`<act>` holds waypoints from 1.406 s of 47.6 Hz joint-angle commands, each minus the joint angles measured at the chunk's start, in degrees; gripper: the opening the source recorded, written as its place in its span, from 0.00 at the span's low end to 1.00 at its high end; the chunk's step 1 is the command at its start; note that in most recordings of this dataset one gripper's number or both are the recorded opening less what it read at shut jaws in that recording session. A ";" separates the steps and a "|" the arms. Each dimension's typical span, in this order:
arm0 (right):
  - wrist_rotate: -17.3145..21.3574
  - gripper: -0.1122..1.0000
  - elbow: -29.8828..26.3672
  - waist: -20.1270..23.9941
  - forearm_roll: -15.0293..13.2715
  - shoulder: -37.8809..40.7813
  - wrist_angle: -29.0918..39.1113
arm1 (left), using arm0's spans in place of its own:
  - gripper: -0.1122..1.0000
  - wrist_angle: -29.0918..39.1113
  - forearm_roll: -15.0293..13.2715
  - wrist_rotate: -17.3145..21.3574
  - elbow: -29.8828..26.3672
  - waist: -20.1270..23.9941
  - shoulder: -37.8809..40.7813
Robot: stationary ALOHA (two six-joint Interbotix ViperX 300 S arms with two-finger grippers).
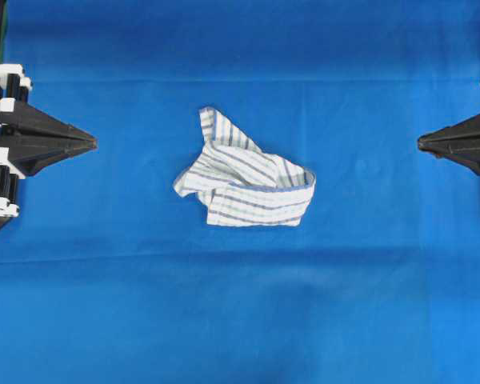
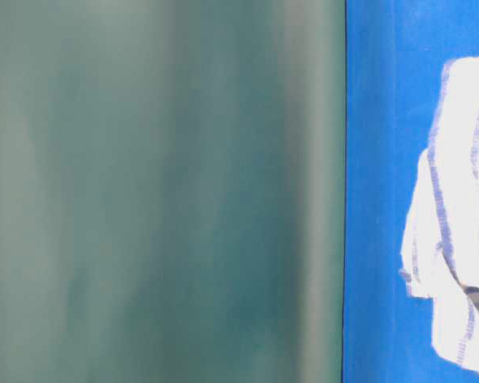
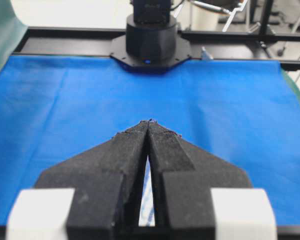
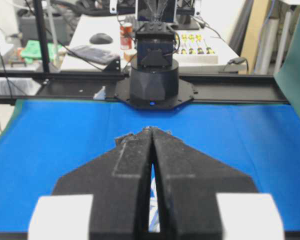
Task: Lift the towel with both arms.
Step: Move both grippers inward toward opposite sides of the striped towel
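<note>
White towel (image 1: 248, 180) with blue-grey stripes, apparently checked; blue cover (image 1: 240, 320).

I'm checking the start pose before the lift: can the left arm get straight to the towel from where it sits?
Probably yes. The left gripper is shut and apart from the crumpled towel, with only bare blue cover between them. It must open first.

The towel (image 1: 244, 180) lies crumpled at the middle of the table cover (image 1: 240, 320), with the left gripper (image 1: 92, 142) at the overhead view's left edge and the right gripper (image 1: 421, 142) at its right edge, both well apart from the cloth and pointing inward at it. Each wrist view looks past its own closed jaws (tips meeting) across the cover to the opposite arm's base (image 3: 150, 42) at the far edge.
</note>
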 commanded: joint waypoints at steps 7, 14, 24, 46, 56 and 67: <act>-0.18 0.10 -3.78 -0.09 -0.09 2.20 4.04 | 0.10 5.01 -1.14 0.79 -3.52 -0.09 2.29; 0.44 0.10 -7.56 0.35 -0.09 5.89 9.14 | 0.10 5.71 -1.14 0.79 -4.83 -0.35 5.10; 0.62 0.10 -12.66 1.23 0.09 13.27 12.83 | 0.10 6.77 -1.14 0.70 -6.86 -0.62 10.20; 3.08 0.63 -20.30 5.36 -0.09 31.73 19.42 | 0.87 9.23 -1.32 -0.09 -11.16 -1.76 25.58; 3.43 0.67 -23.82 5.80 -0.09 41.13 24.17 | 0.94 8.53 -1.32 0.44 -12.04 -2.37 34.80; 3.60 0.67 -25.49 5.89 0.09 50.01 23.73 | 0.94 5.01 -1.32 0.79 -14.50 -3.69 46.85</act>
